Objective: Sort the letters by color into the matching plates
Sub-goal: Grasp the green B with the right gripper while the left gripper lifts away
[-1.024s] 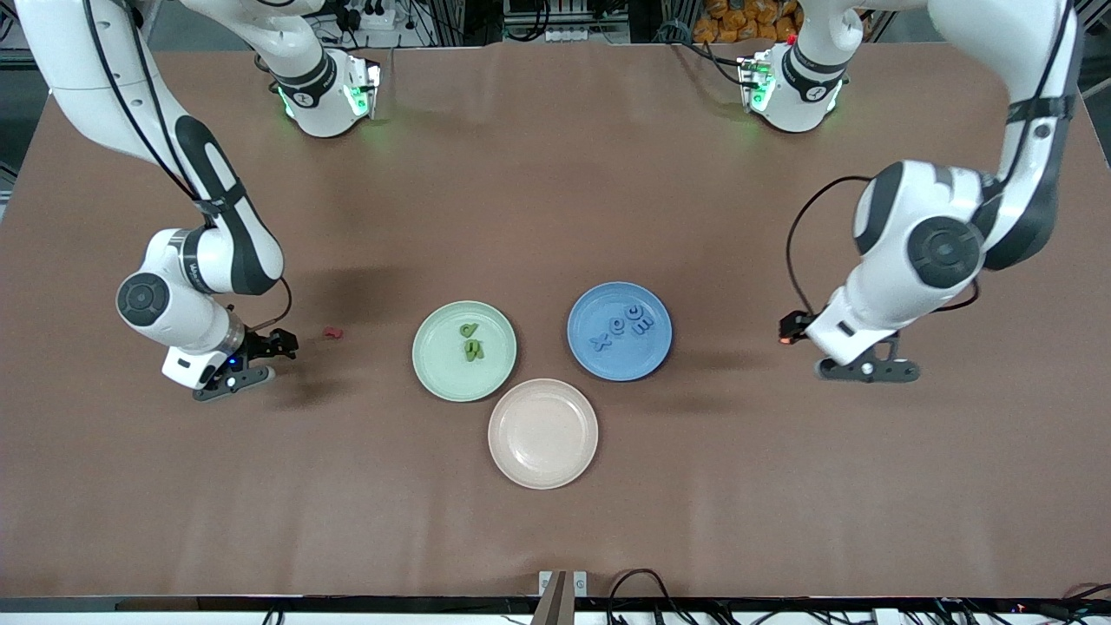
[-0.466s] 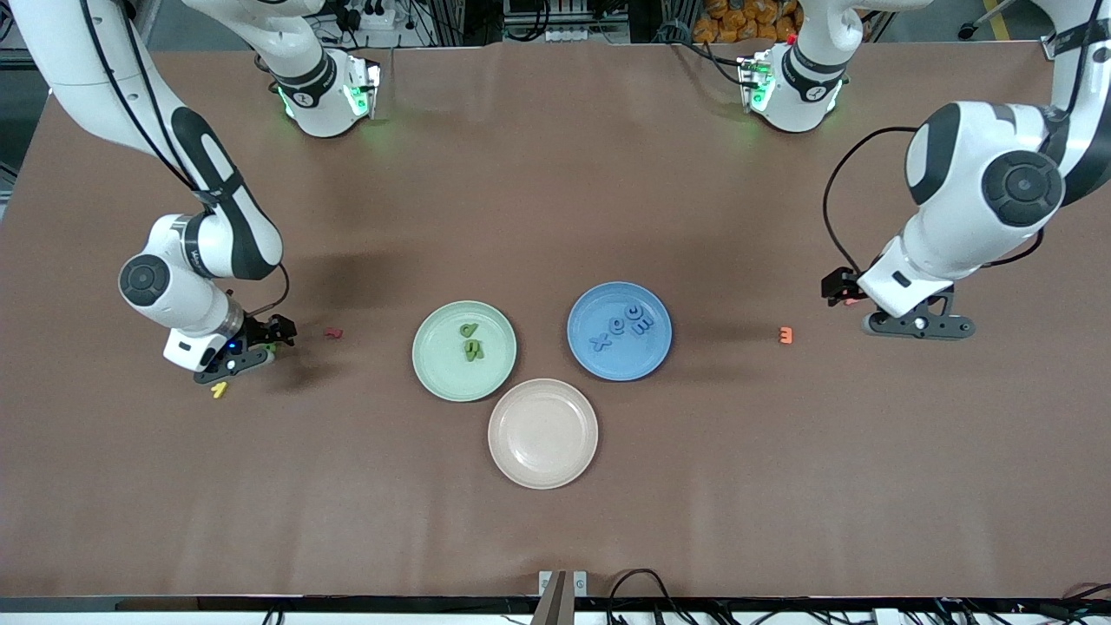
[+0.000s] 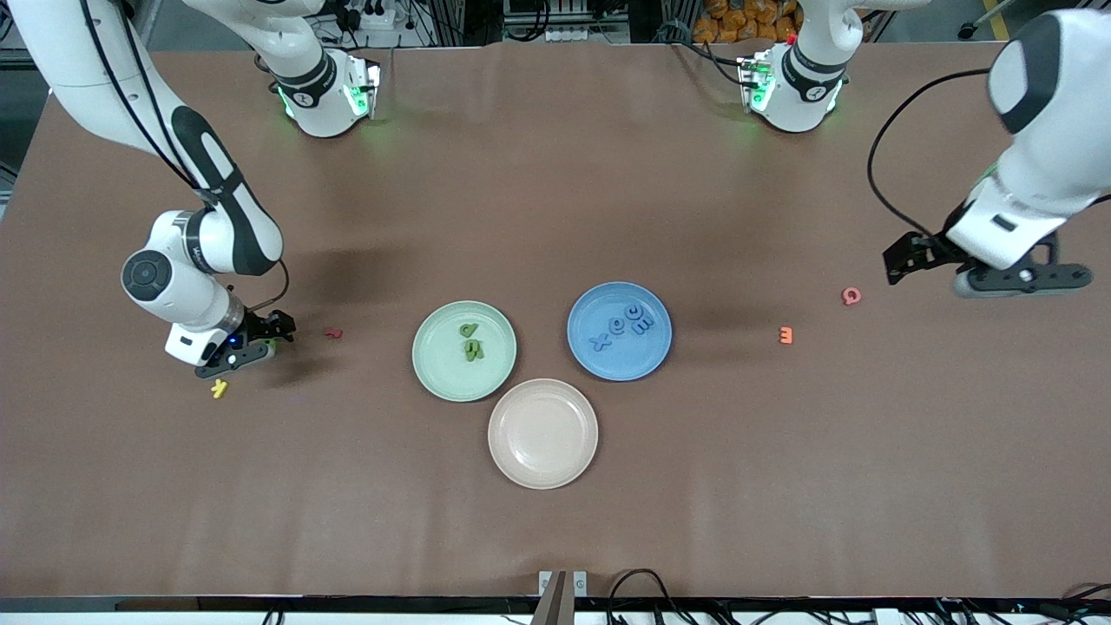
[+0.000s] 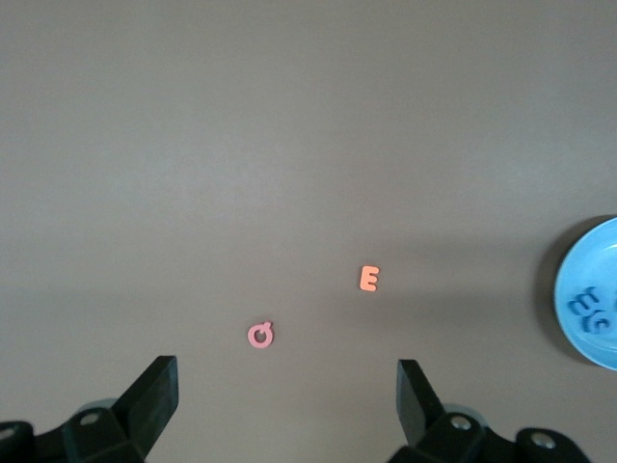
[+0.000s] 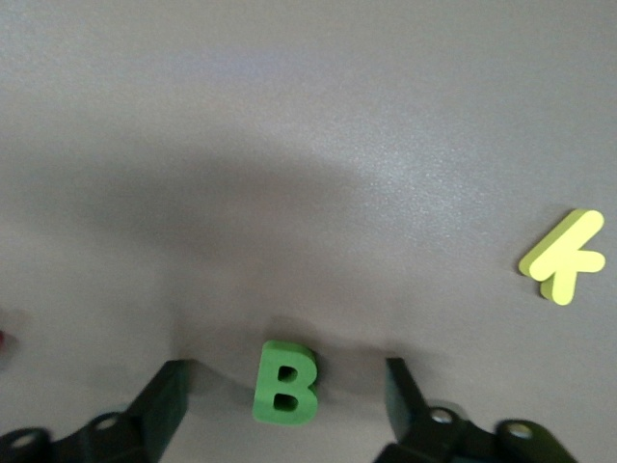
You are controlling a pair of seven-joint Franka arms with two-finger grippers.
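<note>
The right gripper (image 5: 284, 400) stands open astride the green B (image 5: 285, 382) near the tabletop's (image 3: 555, 174) right-arm edge; the left gripper (image 4: 287, 395) hangs open over the pink letter (image 4: 260, 335).

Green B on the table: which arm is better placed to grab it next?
Right. The right gripper is low with its open fingers either side of the green B. The left gripper is up over the pink letter, at the left arm's end.
</note>
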